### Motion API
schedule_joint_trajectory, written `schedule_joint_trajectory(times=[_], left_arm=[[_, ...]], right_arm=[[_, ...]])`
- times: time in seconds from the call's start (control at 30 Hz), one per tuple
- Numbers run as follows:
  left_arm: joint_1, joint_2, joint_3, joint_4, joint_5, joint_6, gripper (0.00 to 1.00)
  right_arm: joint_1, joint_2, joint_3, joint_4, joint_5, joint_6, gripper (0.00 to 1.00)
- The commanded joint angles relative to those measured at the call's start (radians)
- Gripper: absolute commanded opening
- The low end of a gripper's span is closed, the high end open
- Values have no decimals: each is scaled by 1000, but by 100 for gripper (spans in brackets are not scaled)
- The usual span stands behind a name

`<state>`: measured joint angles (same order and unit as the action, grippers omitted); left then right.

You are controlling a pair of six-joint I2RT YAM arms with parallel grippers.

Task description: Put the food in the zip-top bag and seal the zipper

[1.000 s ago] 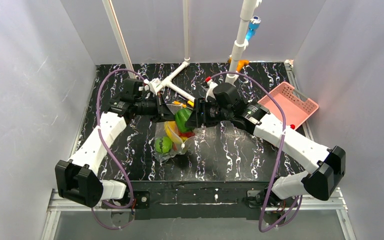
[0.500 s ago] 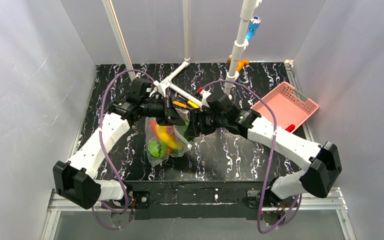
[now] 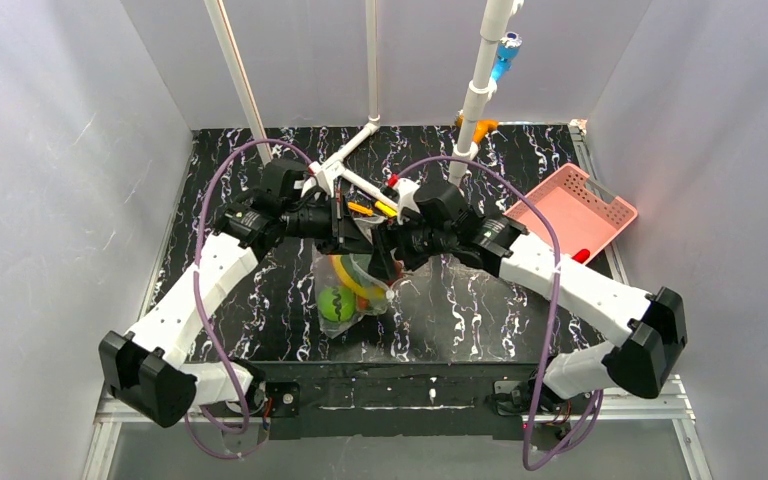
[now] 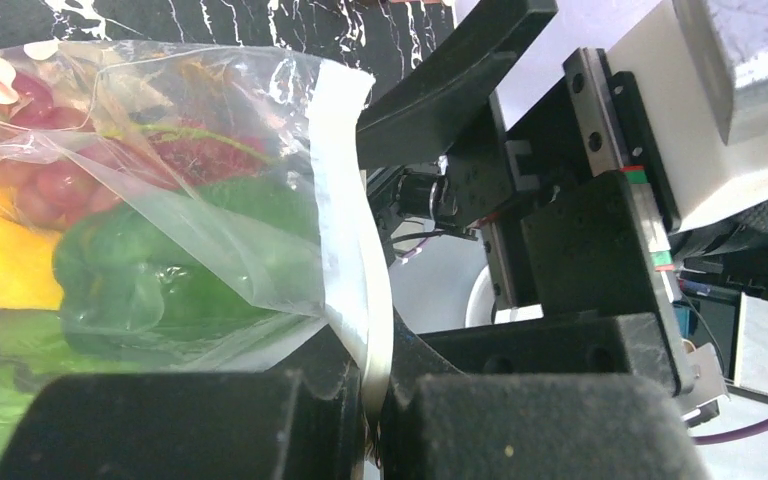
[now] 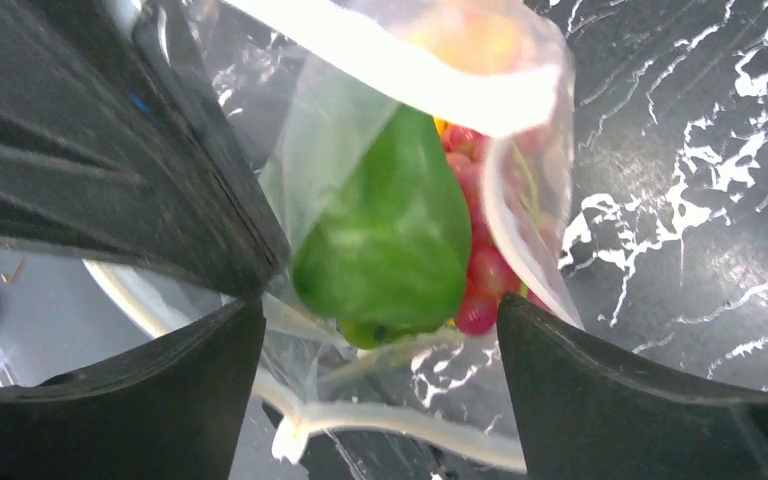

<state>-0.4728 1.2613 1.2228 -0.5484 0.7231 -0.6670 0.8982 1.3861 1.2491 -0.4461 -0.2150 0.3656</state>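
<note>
The zip-top bag (image 3: 352,288) hangs in mid-air between the two arms, above the table's middle. It holds the food: a green round fruit (image 3: 336,302), a yellow banana (image 3: 357,281), a green pepper (image 5: 390,230) and dark red grapes (image 5: 485,272). My left gripper (image 3: 345,222) is shut on the bag's mouth edge; in the left wrist view (image 4: 380,400) the zipper (image 4: 355,230) runs down between its pads. My right gripper (image 3: 385,250) is open, and in the right wrist view (image 5: 380,350) its fingers (image 5: 640,400) stand either side of the bag's upper part, the zipper strip (image 5: 410,420) crossing below.
A pink basket (image 3: 575,208) stands tilted at the right edge, with a small red thing (image 3: 581,256) beside it. A white pipe frame (image 3: 345,165) stands behind the grippers, with yellow and orange tools (image 3: 372,208) at its foot. White walls close in the table.
The bag has come up a little and still hangs from my left gripper. The green pepper has gone from near the mouth down inside. My left gripper moved slightly right.
</note>
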Motion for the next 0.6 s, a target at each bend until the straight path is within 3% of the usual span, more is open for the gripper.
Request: schedule_joint_trajectory(times=[0.0, 0.13, 0.27, 0.47, 0.57], left_arm=[[-9, -83, -21, 18, -47, -20, 0], [-9, -83, -56, 59, -47, -43, 0], [-9, -81, -80, 105, -32, -67, 0], [-9, -88, -88, 122, -21, -81, 0], [-9, -98, -89, 122, -15, -84, 0]], right_arm=[[1, -108, 56, -136, 30, 15, 98], [1, -208, 52, -296, 64, 33, 98], [-35, -270, 61, -436, 204, 89, 98], [-123, -263, -23, -353, 96, 139, 98], [-124, -219, -47, -296, 105, 158, 88]])
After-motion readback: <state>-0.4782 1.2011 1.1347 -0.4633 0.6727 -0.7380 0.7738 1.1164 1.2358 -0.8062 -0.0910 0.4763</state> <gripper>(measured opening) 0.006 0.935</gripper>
